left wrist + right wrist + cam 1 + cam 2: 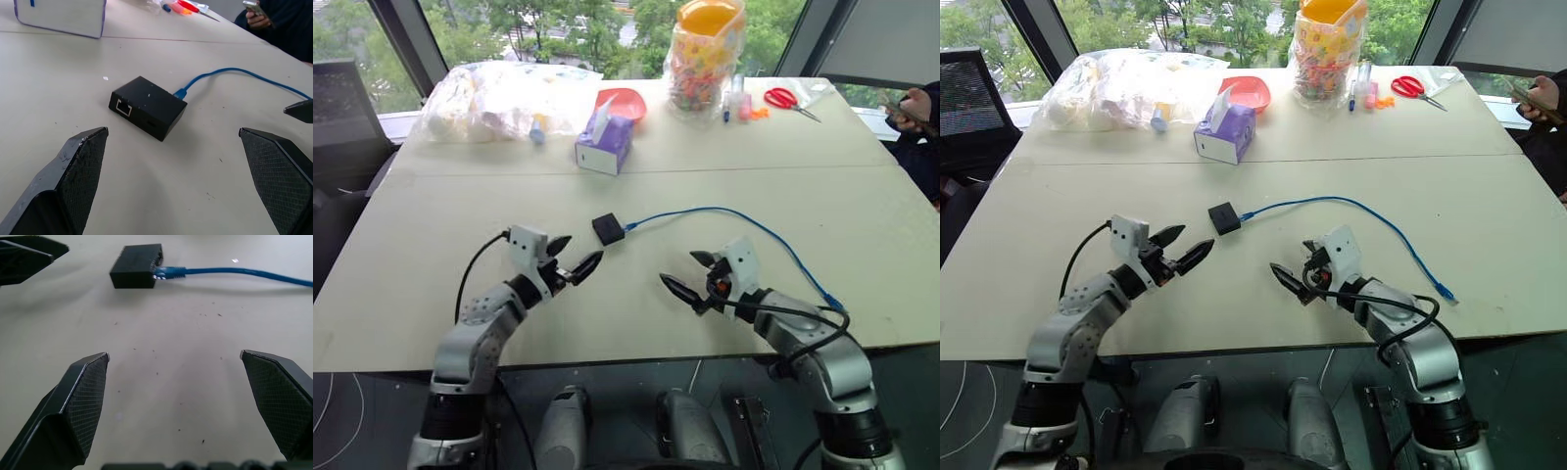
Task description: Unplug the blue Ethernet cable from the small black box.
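The small black box (pixel 607 229) lies flat on the beige table, between and a little beyond my two grippers. The blue Ethernet cable (pixel 744 223) is plugged into the box's right side and arcs rightward to its free end (pixel 832 302) near the table's front edge. In the left wrist view the box (pixel 148 106) shows an empty port facing me, with the cable (pixel 230 74) entering its far side. My left gripper (pixel 572 257) stands open just left of the box. My right gripper (pixel 691 273) is open too, near the front edge, right of the box.
A purple tissue box (pixel 604 144), a red bowl (pixel 625 102), clear plastic bags (pixel 504 98), a jar of colourful items (pixel 705 54) and red scissors (pixel 787 99) sit along the far side. A person's hand holding a phone (pixel 911 106) is at the far right.
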Available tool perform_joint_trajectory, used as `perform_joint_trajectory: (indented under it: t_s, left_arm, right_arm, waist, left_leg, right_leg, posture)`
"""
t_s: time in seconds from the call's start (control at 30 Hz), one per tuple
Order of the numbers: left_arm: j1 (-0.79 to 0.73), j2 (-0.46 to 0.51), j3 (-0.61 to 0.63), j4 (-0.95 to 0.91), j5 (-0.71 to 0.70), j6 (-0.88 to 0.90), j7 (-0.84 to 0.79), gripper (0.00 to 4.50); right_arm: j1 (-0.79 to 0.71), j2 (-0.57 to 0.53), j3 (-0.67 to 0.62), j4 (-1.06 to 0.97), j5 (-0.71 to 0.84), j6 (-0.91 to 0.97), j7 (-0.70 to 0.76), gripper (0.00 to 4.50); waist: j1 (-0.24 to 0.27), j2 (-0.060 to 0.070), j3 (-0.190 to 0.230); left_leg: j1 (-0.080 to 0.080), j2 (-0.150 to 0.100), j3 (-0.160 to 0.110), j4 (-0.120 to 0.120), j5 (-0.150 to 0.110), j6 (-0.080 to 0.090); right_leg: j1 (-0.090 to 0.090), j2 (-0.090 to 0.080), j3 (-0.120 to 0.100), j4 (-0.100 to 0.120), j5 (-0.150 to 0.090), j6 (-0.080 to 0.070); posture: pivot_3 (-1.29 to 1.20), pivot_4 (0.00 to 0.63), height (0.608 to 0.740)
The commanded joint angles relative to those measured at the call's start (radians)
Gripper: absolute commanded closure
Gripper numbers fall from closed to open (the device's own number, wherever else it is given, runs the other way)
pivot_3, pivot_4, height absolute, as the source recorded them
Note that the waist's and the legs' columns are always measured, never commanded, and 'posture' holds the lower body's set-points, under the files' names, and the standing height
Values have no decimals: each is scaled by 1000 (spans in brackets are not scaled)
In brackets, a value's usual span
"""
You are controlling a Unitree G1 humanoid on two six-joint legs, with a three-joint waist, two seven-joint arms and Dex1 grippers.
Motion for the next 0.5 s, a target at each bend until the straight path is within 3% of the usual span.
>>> perform_joint_trajectory:
  t_s: [0.03,0.5]
  left_arm:
    - [-42,39,37,-3,-28,-1,-39,45]
    - [-68,181,24,40,-49,41,-210,45]
  right_arm:
    - [-43,-45,-47,-44,62,39,46,0]
    - [-218,-233,-69,-23,201,238,158,0]
  waist:
    - [0,0,0]
    - [0,0,0]
  left_leg:
    - [0,0,0,0,0,0]
    - [0,0,0,0,0,0]
  right_leg:
    - [0,0,0,0,0,0]
    - [-1,0,0,0,0,0]
  posture:
    - [0,150,735]
    - [0,150,735]
